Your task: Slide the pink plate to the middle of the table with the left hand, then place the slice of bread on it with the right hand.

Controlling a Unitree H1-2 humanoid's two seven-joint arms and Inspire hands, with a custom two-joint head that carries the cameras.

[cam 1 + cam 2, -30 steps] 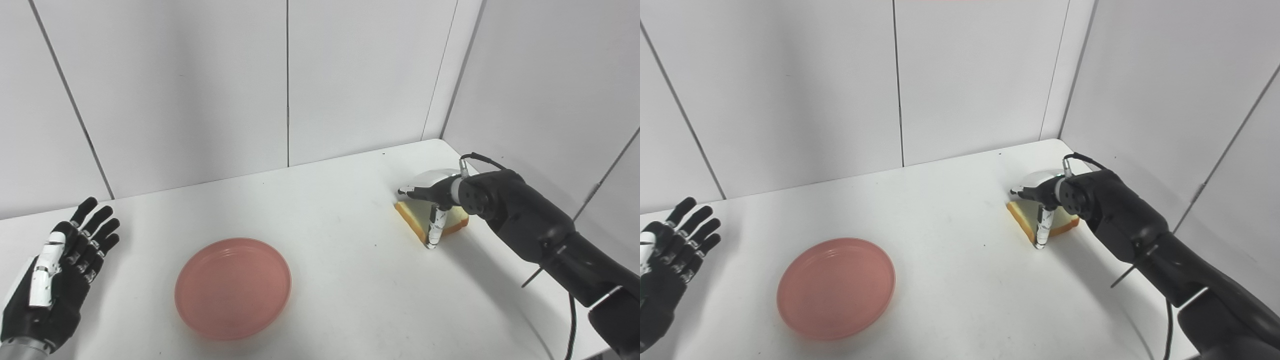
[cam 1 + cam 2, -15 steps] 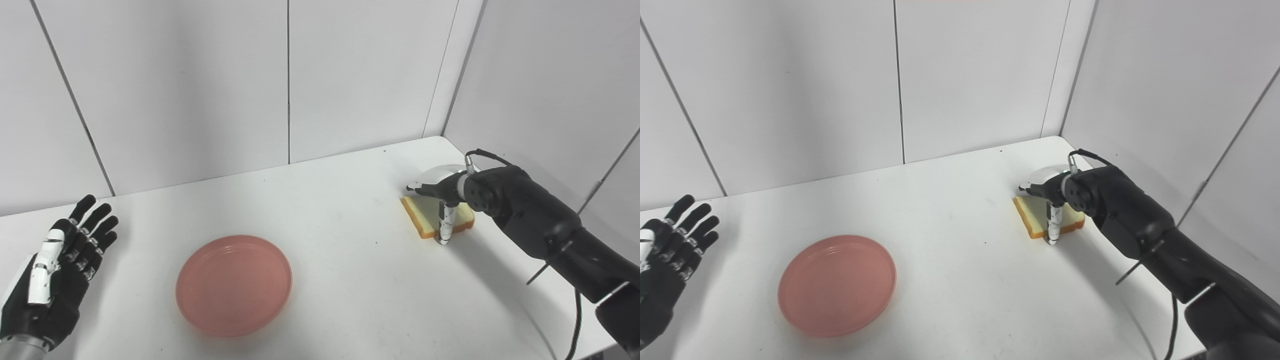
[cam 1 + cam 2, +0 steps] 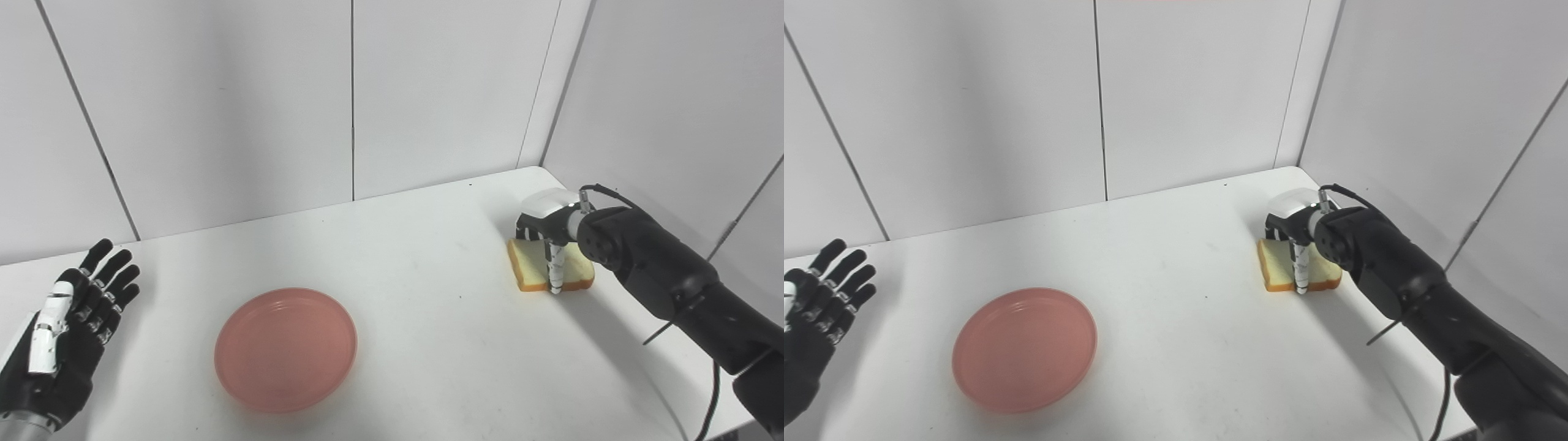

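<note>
The pink plate (image 3: 286, 349) lies flat on the white table, left of the middle and near the front. The slice of bread (image 3: 531, 269) lies flat near the table's far right corner. My right hand (image 3: 548, 223) is over it, fingers curled down at its far edge and thumb down at its near edge, closed on the slice. My left hand (image 3: 67, 331) is open and empty at the table's far left, fingers apart, well away from the plate. The plate (image 3: 1025, 349), the bread (image 3: 1274, 271) and both hands also show in the right eye view.
The white table (image 3: 429, 343) is boxed in by white wall panels at the back and on the right. The right wall stands close behind the bread. My right forearm (image 3: 667, 275) lies along the table's right side.
My right hand has moved right and curled its fingers down over the bread. The slice has shifted right and turned with it. My left hand has drifted slightly left. The plate has not moved.
</note>
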